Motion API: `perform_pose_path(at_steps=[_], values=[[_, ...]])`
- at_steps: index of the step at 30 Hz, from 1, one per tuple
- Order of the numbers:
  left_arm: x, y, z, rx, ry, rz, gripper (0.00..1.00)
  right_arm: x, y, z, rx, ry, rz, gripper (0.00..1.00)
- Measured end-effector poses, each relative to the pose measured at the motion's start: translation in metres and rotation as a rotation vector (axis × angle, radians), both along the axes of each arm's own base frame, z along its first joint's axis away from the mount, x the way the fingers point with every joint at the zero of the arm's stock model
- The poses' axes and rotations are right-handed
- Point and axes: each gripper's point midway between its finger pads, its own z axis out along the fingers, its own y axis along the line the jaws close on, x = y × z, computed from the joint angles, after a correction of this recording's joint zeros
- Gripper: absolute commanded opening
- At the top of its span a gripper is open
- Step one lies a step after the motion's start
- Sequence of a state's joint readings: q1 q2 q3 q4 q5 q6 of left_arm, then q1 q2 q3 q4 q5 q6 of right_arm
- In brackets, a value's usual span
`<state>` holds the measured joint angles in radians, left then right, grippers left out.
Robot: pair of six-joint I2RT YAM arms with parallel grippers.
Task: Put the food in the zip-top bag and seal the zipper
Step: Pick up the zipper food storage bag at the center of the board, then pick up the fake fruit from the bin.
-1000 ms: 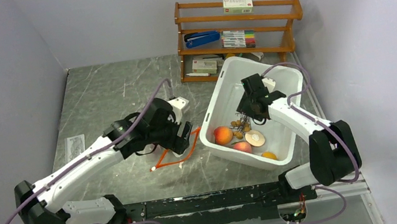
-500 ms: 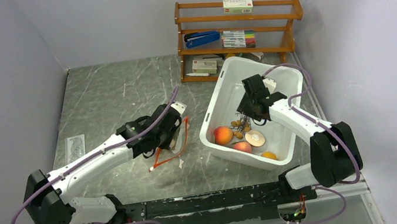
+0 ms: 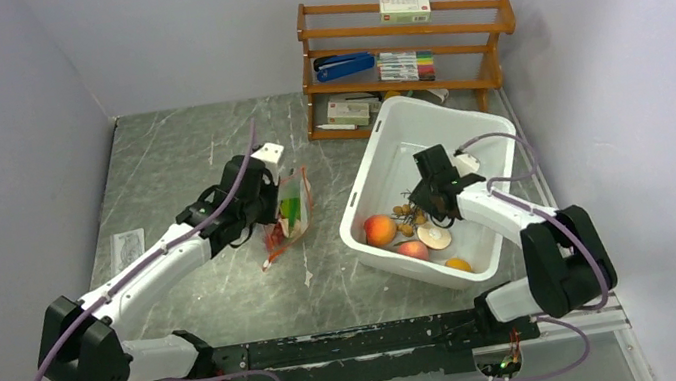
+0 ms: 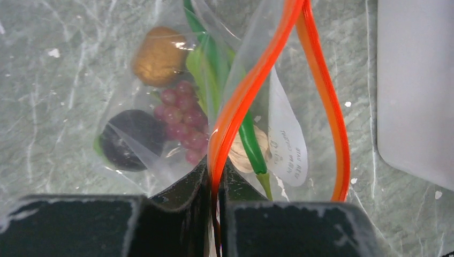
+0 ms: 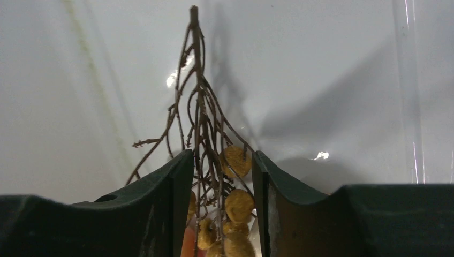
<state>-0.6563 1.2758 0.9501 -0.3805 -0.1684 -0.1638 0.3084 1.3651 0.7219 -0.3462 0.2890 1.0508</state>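
- Five foods lie inside the zip-top bag [image 4: 134, 96]: the grape bunch [image 4: 182, 120], green pod [image 4: 249, 139], pale bulb [image 4: 234, 156], a brown round piece [image 4: 159, 56] and a dark one [image 4: 131, 139]
- The bag hangs over the table [image 3: 177, 154], just left of the white bin [image 3: 424, 117], with the zipper [image 4: 251, 85] gaping, unsealed
- The left gripper [image 4: 215, 171] is clamped tight on one side of the zipper
- The right gripper [image 5: 222, 176] is down in the bin, jaws half apart astride the berry cluster [image 5: 235, 203]; whether they pinch it cannot be told
- Left to do: the cluster, the orange fruit [image 3: 379, 230] and three more pieces, then sealing
- The bin wall stands between cluster and bag; the wooden rack [image 3: 501, 20] is well apart
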Motion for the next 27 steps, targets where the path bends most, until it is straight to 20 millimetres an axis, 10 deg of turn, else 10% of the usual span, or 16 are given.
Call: perform_pose_path(at_steps=[27], values=[[0.005,-0.021,0.03,-0.277,-0.006,-0.097,0.07,0.057,-0.004,-0.011,-0.146,-0.058,0.047,0.33]])
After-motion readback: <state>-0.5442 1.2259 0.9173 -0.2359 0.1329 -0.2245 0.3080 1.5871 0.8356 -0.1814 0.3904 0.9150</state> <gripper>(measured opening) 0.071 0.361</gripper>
